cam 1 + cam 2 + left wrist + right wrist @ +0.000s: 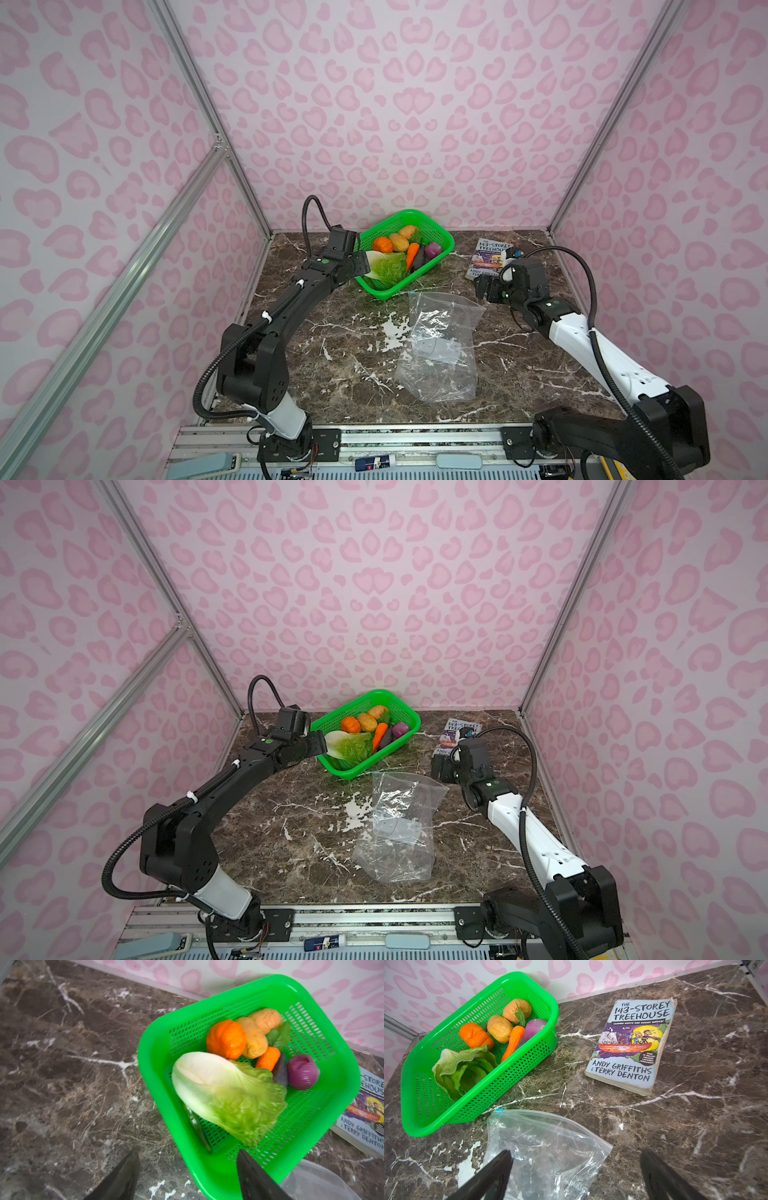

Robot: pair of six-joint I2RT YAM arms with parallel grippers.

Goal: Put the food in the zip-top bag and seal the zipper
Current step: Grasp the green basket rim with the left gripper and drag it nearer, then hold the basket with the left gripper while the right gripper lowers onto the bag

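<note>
Cabbage point(224, 1093) lies in the green basket point(149, 1076).
Left end effector point(188, 1153), spread and gripping nothing, hovers at the basket's rim; right end effector point(576, 1154), also spread, hangs over the clear zip-top bag point(440, 345) on the counter point(332, 353).

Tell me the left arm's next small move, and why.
Probably ease the left gripper forward over the cabbage and close on it. Its jaws stand open with nothing between them, the cabbage lies nearest it in the green basket, and the zip-top bag lies empty on the table.
</note>
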